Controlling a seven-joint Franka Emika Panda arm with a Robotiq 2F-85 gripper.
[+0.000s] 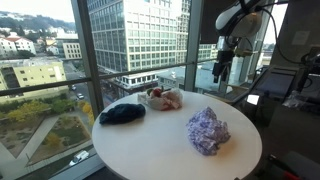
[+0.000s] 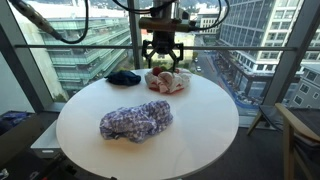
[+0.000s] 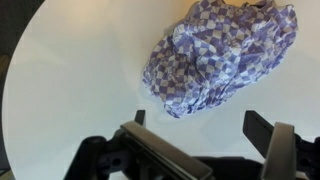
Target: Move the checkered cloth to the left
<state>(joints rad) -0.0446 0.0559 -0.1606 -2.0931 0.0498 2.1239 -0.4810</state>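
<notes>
Fabric in a crumpled, puffed heap, the checkered cloth (image 2: 136, 122) lies on the round white surface (image 2: 205, 115), low and left of centre in an exterior view. It is well apart from the dark navy cloth (image 2: 123, 76) and the white-and-red cloth (image 2: 166, 81), which sit near the far rim by the window. The claw (image 2: 163, 50) hangs in the air at upper centre of that frame, above the table beside the checkered cloth, spread wide and holding nothing. In the wrist view the checkered heap fills the upper right, with bare surface between it and the two fingers at the bottom edge. The cloth looks light, soft and limp, so it should sag and trail rather than hold its shape, and nothing about it seems fragile. A raised fold near the crown of the heap seems the best hold, pinching several layers at once. Taking a loose edge would likely let the bundle unfurl and drag.
</notes>
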